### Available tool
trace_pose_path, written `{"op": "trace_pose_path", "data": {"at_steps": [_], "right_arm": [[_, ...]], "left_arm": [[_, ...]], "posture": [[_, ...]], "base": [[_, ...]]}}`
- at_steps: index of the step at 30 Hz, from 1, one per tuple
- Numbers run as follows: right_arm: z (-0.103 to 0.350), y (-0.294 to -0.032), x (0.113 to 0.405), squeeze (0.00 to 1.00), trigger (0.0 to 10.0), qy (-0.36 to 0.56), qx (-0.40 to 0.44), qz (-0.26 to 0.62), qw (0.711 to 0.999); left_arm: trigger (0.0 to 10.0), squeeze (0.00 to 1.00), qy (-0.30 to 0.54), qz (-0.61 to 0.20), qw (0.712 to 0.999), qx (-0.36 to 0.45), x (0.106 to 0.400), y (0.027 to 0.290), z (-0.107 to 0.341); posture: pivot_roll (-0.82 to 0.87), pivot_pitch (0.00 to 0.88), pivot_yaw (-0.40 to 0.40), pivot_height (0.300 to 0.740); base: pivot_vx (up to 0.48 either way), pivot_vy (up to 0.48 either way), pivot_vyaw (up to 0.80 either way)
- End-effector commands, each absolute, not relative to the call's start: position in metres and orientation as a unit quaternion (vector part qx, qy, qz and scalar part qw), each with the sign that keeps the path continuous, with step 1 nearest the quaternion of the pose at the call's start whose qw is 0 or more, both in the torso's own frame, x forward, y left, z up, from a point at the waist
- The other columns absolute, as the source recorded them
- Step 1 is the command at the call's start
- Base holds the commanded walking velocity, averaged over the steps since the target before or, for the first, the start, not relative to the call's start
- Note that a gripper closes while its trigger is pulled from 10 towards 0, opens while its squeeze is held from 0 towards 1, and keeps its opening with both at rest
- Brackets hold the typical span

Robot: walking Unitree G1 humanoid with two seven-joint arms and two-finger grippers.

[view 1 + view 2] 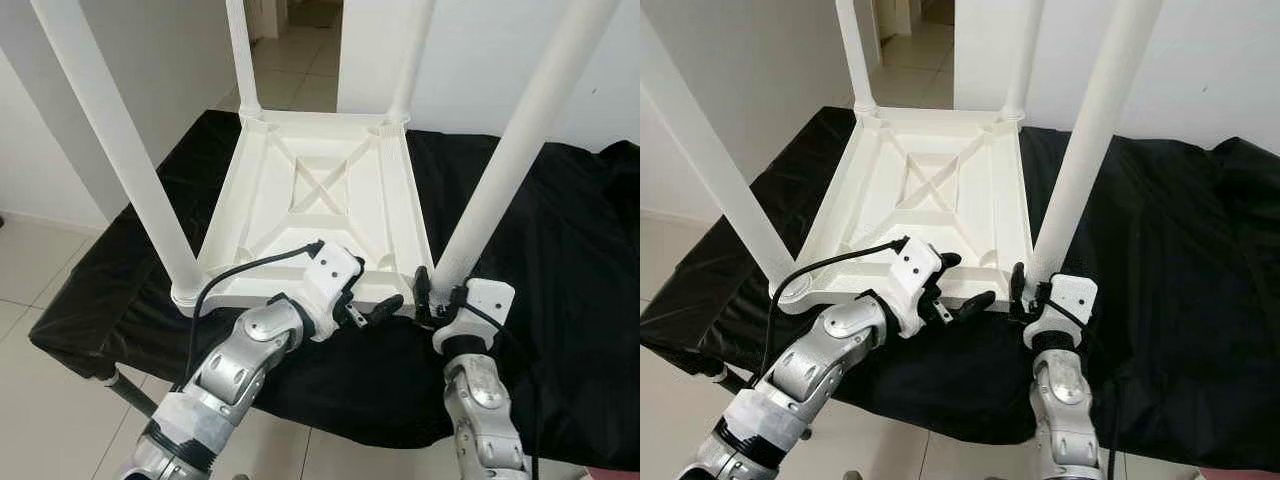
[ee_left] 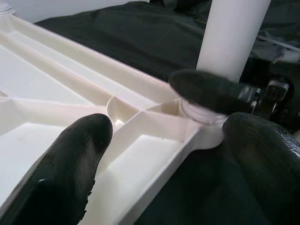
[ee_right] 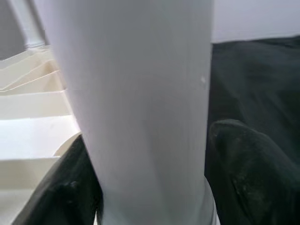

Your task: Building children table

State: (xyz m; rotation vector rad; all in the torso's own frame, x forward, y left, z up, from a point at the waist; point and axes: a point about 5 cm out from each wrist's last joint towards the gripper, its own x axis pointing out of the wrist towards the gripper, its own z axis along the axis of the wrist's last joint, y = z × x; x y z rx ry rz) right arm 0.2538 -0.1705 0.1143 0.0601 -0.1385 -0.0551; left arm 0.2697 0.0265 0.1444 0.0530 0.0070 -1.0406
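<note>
- A white table (image 1: 320, 190) lies upside down on a black cloth (image 1: 560, 230), its four legs standing up.
- The right gripper (image 1: 440, 290) is at the base of the near right leg (image 1: 510, 150); in the right wrist view its black fingers (image 3: 248, 173) sit on either side of the leg, grasping it.
- The left gripper (image 1: 372, 298) is at the table's near edge, just beside that leg's socket, fingers (image 2: 65, 164) spread apart, one over the ribbed underside and one outside the rim, gripping nothing.
- Pale tiled floor (image 1: 40, 300) surrounds the cloth.
</note>
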Motion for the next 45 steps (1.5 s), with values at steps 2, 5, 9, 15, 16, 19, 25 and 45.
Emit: {"op": "trace_pose_path", "data": {"at_steps": [2,5,9,15,16,19,25,45], "right_arm": [[0.114,-0.172,0.254,0.0,10.0,-0.069,0.027,0.013,0.997],[0.114,-0.174,0.255,0.0,10.0,-0.07,0.014,0.029,0.997],[0.115,-0.182,0.26,0.0,10.0,-0.07,-0.005,0.062,0.996],[0.12,-0.188,0.271,0.0,10.0,-0.07,-0.032,0.136,0.988],[0.121,-0.188,0.275,0.0,10.0,-0.065,-0.038,0.16,0.984],[0.121,-0.187,0.281,0.0,10.0,-0.058,-0.051,0.18,0.981],[0.12,-0.185,0.289,0.0,10.0,-0.051,-0.057,0.207,0.975],[0.111,-0.182,0.284,0.0,10.0,-0.024,-0.027,0.128,0.991]], "left_arm": [[10.0,0.0,0.004,-0.575,0.818,0.019,0.259,0.027,0.143],[10.0,0.0,0.001,-0.575,0.818,0.013,0.258,0.028,0.145],[10.0,0.0,-0.004,-0.58,0.815,-0.007,0.257,0.028,0.151],[10.0,0.0,-0.008,-0.593,0.805,-0.007,0.256,0.026,0.155],[10.0,0.0,-0.008,-0.599,0.801,-0.003,0.257,0.025,0.155],[10.0,0.0,-0.009,-0.608,0.794,0.001,0.257,0.022,0.157],[10.0,0.0,-0.007,-0.628,0.778,0.015,0.253,0.018,0.157],[10.0,0.0,0.008,-0.619,0.785,0.023,0.254,0.022,0.153]], "posture": [[-0.11,0.0,-0.002,0.74],[-0.11,0.0,-0.002,0.74],[-0.1,0.0,-0.005,0.74],[-0.11,0.0,0.01,0.74],[-0.1,0.0,0.008,0.74],[-0.11,0.0,0.011,0.74],[-0.1,0.0,0.004,0.74],[-0.1,0.0,-0.006,0.74]], "base": [[0.0,0.0,0.0],[0.0,0.0,0.0],[0.0,0.0,0.0],[0.0,0.0,0.0],[0.0,0.0,0.0],[0.0,0.0,0.0],[0.0,0.0,0.0],[0.0,0.0,0.0]]}}
